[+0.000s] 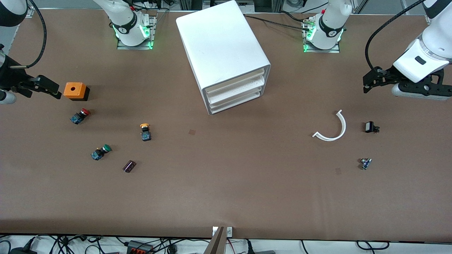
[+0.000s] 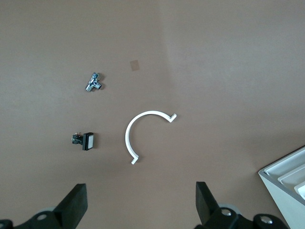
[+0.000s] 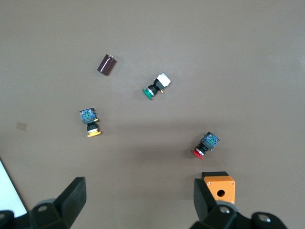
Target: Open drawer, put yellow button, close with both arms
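Front view: brown table [image 1: 226, 183] bearing white cabinet [image 1: 222, 46].

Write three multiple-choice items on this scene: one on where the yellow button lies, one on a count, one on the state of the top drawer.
1. The yellow button lies:
A. on the table
B. in the drawer
C. in the right end effector

2. Push buttons on the table:
A. one
B. three
C. five

3. The drawer is:
A. pulled fully out
B. taken off the cabinet
C. shut

Answers:
1 A, it sits on the bare table, toward the right arm's end.
2 B, the yellow one, the red button and the green button.
3 C, its front sits in line with the two below in the cabinet.
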Action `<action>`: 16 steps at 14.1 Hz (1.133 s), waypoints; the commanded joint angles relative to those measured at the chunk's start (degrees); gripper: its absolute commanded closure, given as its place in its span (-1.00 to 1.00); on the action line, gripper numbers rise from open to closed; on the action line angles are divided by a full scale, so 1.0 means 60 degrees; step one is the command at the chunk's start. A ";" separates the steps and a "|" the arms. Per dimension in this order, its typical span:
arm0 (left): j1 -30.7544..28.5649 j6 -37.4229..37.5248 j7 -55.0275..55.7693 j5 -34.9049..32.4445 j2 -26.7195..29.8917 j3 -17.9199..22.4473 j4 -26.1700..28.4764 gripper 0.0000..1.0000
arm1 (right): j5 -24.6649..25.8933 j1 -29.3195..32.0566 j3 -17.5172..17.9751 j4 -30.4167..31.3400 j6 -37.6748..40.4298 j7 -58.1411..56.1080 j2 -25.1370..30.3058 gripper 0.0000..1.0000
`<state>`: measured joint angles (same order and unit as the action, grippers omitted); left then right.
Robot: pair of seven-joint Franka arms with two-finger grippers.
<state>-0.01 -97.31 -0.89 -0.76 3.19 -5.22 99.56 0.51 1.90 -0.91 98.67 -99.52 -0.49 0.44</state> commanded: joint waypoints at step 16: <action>0.0002 0.0165 -0.0058 0.0111 -0.0194 -0.0023 -0.0260 -1.00 | 0.0062 0.0064 0.0020 0.0152 0.0019 -0.0109 0.0044 -1.00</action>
<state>0.06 -97.19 -0.89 -0.76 3.16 -5.37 99.56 0.51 1.91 -0.99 98.71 -99.45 -0.49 0.36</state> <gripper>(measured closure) 0.000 0.000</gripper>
